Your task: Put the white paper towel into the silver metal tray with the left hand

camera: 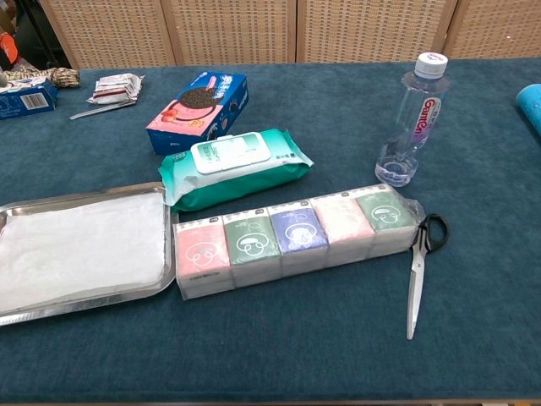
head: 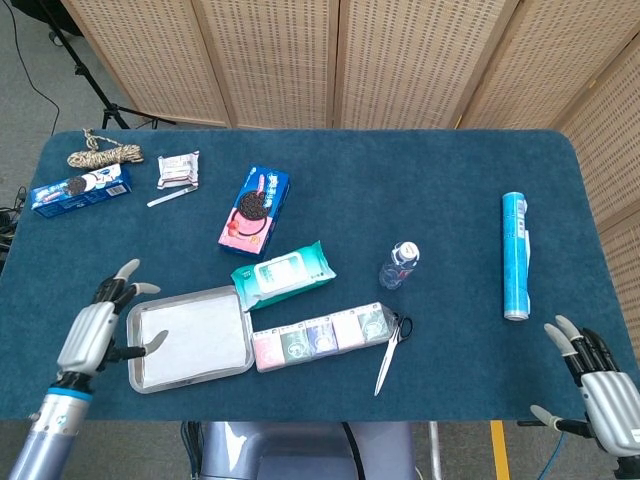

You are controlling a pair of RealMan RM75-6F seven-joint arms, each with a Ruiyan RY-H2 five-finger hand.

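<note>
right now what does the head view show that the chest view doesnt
Only the head view shows both hands: the left hand open beside the silver metal tray, and the right hand open at the table's near right corner. It also shows the whole blue roll, of which the chest view catches just an end.

Only the chest view shows the bottle label clearly enough to read.

Both show the white paper towel lying in the tray, the wipes pack, the tissue packs and the scissors.

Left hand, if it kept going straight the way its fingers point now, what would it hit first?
The left hand hangs open beside the tray's left edge, fingers aimed toward the table's far side. That line looks free across bare cloth; furthest along lie the white stick and the small white packets, though height is unclear.
</note>
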